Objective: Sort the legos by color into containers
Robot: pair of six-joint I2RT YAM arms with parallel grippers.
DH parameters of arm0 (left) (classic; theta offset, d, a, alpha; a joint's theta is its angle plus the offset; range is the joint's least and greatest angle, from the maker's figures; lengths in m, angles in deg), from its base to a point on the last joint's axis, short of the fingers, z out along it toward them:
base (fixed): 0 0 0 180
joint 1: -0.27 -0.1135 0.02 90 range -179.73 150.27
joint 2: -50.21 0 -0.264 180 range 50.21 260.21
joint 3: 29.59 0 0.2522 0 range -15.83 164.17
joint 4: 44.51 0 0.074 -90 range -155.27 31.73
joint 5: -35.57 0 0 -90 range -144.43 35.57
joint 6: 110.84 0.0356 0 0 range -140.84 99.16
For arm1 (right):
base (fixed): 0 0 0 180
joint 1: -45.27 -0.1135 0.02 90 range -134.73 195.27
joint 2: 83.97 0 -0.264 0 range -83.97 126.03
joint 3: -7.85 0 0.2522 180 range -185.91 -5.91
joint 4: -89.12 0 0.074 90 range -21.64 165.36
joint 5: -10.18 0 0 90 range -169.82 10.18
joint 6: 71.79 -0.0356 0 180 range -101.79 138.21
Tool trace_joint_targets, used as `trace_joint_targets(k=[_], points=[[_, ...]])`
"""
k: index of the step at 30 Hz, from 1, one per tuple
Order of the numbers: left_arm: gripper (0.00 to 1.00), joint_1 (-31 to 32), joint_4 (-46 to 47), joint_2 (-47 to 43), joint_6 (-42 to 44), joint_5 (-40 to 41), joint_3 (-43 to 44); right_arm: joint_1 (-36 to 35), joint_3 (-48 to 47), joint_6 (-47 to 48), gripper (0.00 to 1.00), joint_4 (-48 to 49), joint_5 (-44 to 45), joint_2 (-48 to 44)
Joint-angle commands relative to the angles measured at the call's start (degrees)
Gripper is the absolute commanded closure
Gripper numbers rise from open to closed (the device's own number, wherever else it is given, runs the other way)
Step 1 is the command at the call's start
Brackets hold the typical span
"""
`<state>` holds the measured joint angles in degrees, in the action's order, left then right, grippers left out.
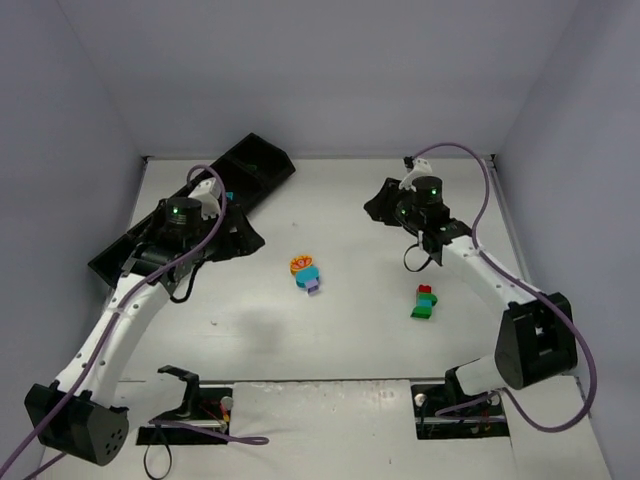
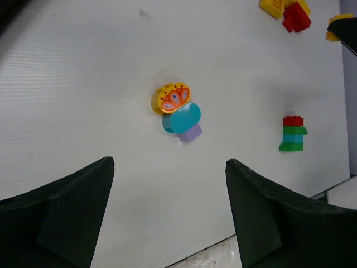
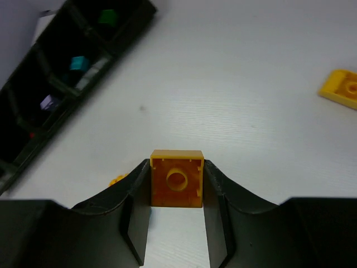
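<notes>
My right gripper (image 3: pixel 177 187) is shut on an orange-yellow brick (image 3: pixel 177 178) and holds it above the table; in the top view the gripper (image 1: pixel 385 207) is at the back right. My left gripper (image 2: pixel 170 161) is open and empty, above the table near the tray (image 1: pixel 268 160). A cluster of a yellow-orange flower piece, a teal piece and a lilac piece (image 2: pixel 178 111) lies mid-table (image 1: pixel 306 273). A red, green and teal stack (image 2: pixel 293 134) lies to the right (image 1: pixel 424 302). The tray compartments hold a green brick (image 3: pixel 107 17), a teal brick (image 3: pixel 79 62) and a lilac brick (image 3: pixel 49 102).
A flat yellow brick (image 3: pixel 340 88) lies on the table beside my right gripper. Yellow and red bricks (image 2: pixel 287 11) show at the top right of the left wrist view. Grey walls close in the table at the back and both sides.
</notes>
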<state>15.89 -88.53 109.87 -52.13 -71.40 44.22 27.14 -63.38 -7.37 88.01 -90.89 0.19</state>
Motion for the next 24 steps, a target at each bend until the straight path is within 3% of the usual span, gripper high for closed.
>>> trace_joint_targets(k=[1,3,12,17,24], points=[[0.26,0.6,5.8,2.8,-2.1,-4.6,5.2,-0.9,2.8,4.9,1.0,8.3,-14.8,-5.7],[0.26,0.7,4.0,4.8,-2.5,-7.5,9.0,-1.2,4.6,9.7,1.0,10.6,-21.2,-7.6],[0.28,3.1,-6.2,12.5,-4.4,-17.8,22.9,-5.2,9.6,31.8,1.0,10.8,-28.8,-15.3],[0.29,8.1,-9.8,15.0,-4.9,-19.2,26.6,-9.3,9.3,35.4,0.93,10.6,-29.6,-16.0],[0.33,14.1,-10.1,19.4,-6.1,-16.2,27.2,-14.7,8.5,37.6,0.93,9.7,-29.8,-15.0]])
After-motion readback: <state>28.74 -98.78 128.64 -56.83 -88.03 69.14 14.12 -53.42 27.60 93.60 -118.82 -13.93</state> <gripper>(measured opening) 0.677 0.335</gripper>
